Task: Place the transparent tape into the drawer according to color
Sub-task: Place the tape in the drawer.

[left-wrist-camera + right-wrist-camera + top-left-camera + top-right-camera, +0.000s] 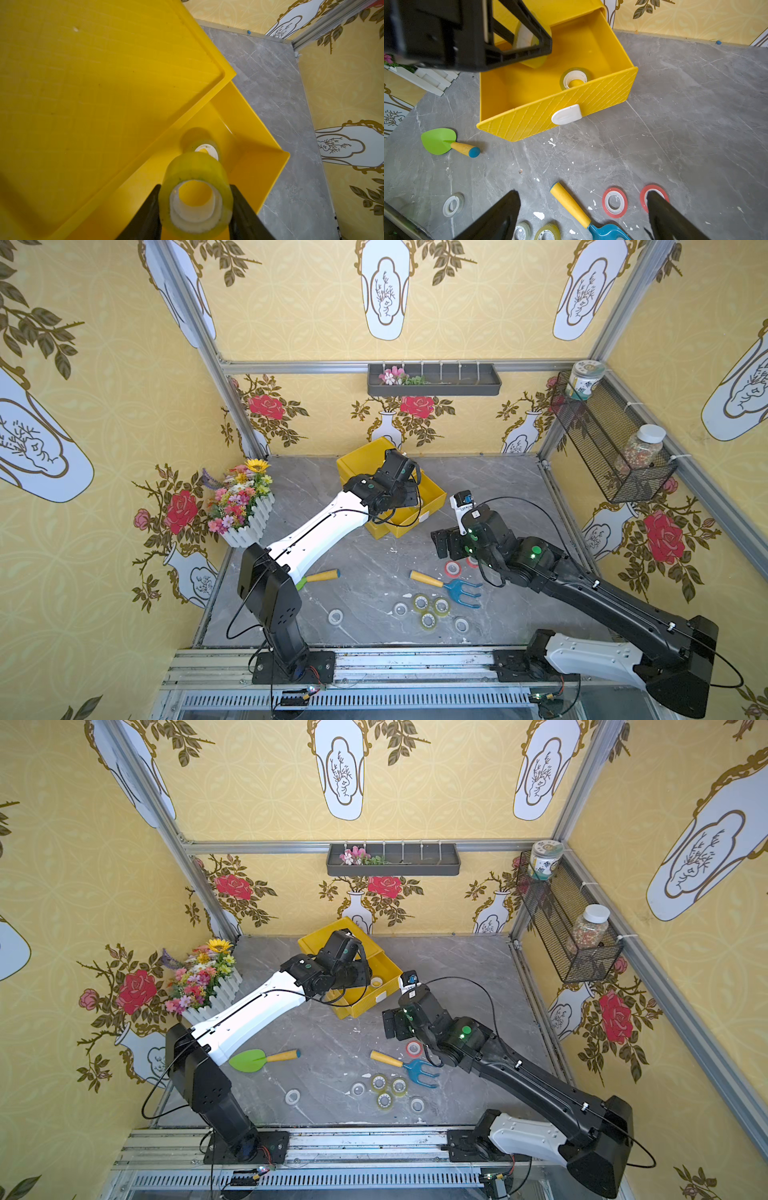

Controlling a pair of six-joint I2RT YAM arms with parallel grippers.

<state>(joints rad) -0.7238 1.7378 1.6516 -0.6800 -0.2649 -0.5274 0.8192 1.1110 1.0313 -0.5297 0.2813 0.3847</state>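
My left gripper [195, 199] is shut on a yellowish-green transparent tape roll [197, 166], holding it over the open yellow drawer [529, 118]. A roll of the same tint [575, 78] lies on the drawer floor. My right gripper [583, 194] hangs open above the table with nothing between its fingers. Beside it are two red rolls [614, 202], one of them [654, 188] partly hidden behind a finger. Nearer the front edge lie three yellowish-green rolls [421, 602] in a cluster and three clear-grey ones, including a lone one [335, 617] to the left.
A blue rake with a yellow handle [453, 589] lies between the red rolls and the front cluster. A green shovel [249, 1060] lies under the left arm. A white flower box [245, 506] stands at the left wall. The drawer's yellow cabinet [365, 456] stands at the back.
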